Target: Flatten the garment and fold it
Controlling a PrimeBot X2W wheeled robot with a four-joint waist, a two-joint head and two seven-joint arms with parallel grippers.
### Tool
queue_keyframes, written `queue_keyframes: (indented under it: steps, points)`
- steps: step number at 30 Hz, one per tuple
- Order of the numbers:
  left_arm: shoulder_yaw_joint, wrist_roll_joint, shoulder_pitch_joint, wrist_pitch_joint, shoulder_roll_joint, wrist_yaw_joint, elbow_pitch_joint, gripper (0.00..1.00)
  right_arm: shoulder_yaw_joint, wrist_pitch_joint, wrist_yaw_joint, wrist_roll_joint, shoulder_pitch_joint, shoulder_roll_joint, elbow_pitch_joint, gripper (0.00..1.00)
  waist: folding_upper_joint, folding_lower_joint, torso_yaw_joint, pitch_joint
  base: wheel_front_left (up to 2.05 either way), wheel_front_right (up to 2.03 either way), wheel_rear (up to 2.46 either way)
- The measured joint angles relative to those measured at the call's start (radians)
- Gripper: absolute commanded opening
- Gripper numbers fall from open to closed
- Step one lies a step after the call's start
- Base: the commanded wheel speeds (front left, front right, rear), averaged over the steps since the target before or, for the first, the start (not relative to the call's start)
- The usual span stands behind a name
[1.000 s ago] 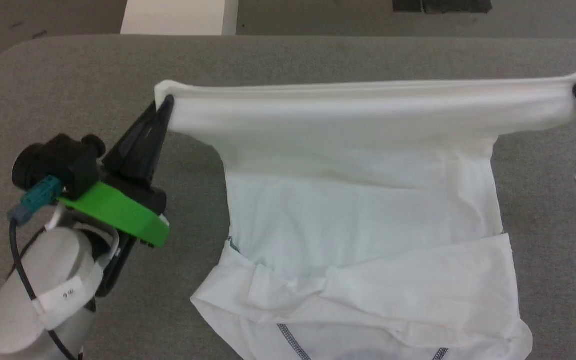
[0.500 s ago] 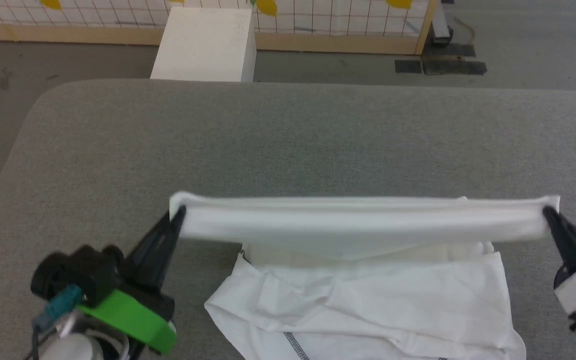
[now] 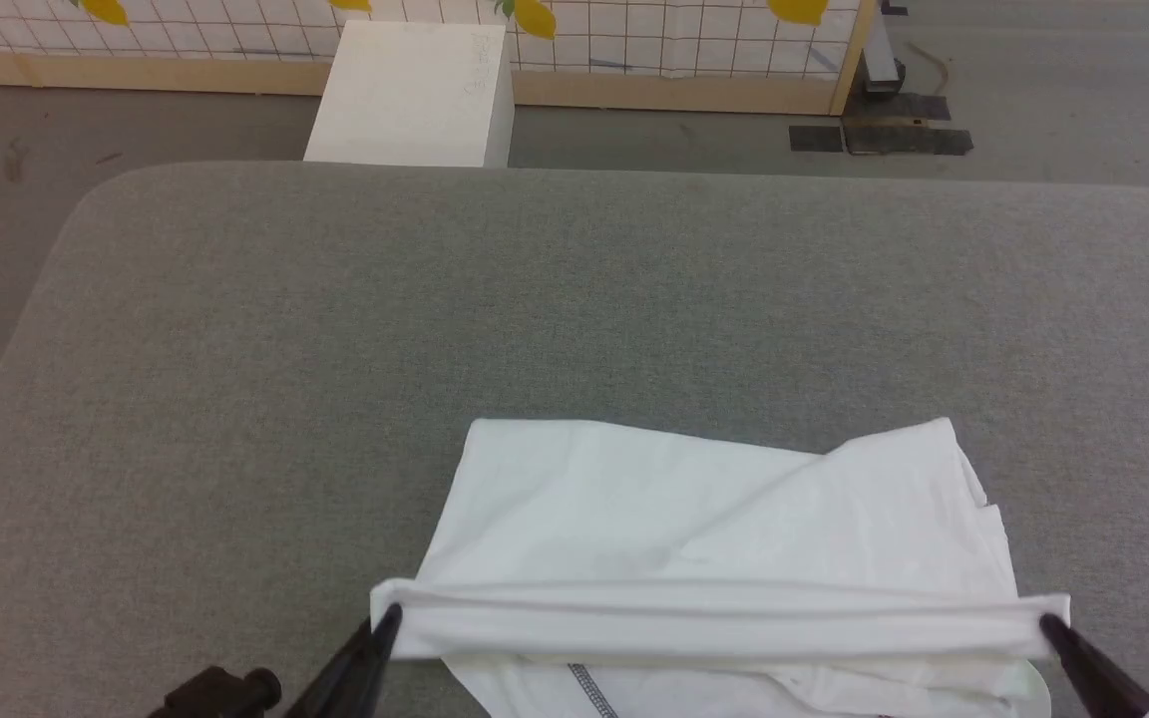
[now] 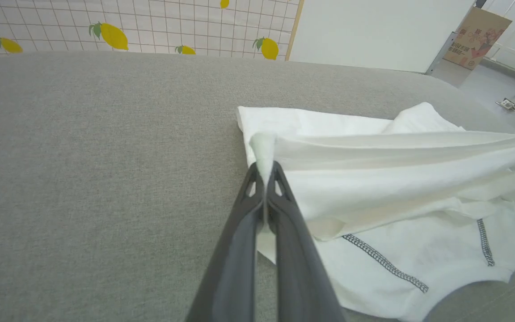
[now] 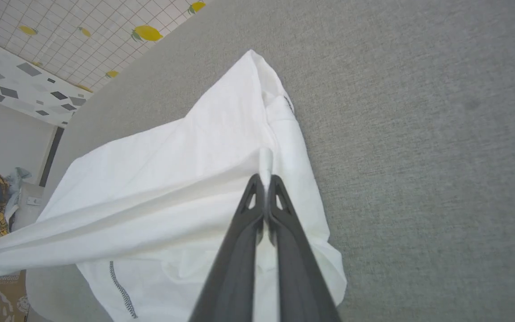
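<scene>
White cloth: the garment (image 3: 714,519), a thin shirt, lies on the near part of the grey table (image 3: 335,329). One edge is lifted and pulled taut between both grippers.
Left gripper (image 3: 390,613): fingers clamped on the left corner of the taut edge. In the left wrist view a tuft of cloth pokes out past the tips.
Right gripper (image 3: 1051,626): fingers clamped on the right corner, with the same tuft in the right wrist view.
Stitching (image 4: 385,264): dark zigzag seams on the layer under the taut edge, on the robot's side. Two runs show.
Far half of garment: flat on the table, with one diagonal overlap toward the far right corner.
Handling (judgement): light and limp, no stiffness. It will sag wherever it's unsupported, so it needs tension between two holds. The thin layers can slide apart, and a pinch may catch only one of them. Not fragile. The felt-like table will likely drag it.
Where to hold: both corners of an edge, pinching all layers, as now. A mid-edge hold would let the corners droop.
Count: 1 garment, 2 grippers, 1 table. Beyond the far table edge, 1 white box (image 3: 410,95) on the floor, then 1 grid panel (image 3: 634,40) with lemon prints.
</scene>
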Motion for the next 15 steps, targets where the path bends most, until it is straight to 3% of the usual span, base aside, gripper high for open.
queue_keyframes:
  steps: [10,15]
  points:
    - [-0.024,-0.075,0.072,0.003,-0.029,-0.017,-0.015,0.00,0.022,0.025,0.000,0.029,0.092,-0.006,0.011,0.00,0.0000,0.0000,-0.012,-0.017,0.00,0.00,0.00]
    - [-0.052,-0.108,0.105,0.053,-0.028,-0.023,0.016,0.00,0.017,0.031,0.000,0.030,0.118,-0.009,0.025,0.00,0.0000,0.0000,-0.022,-0.023,0.00,0.00,0.00]
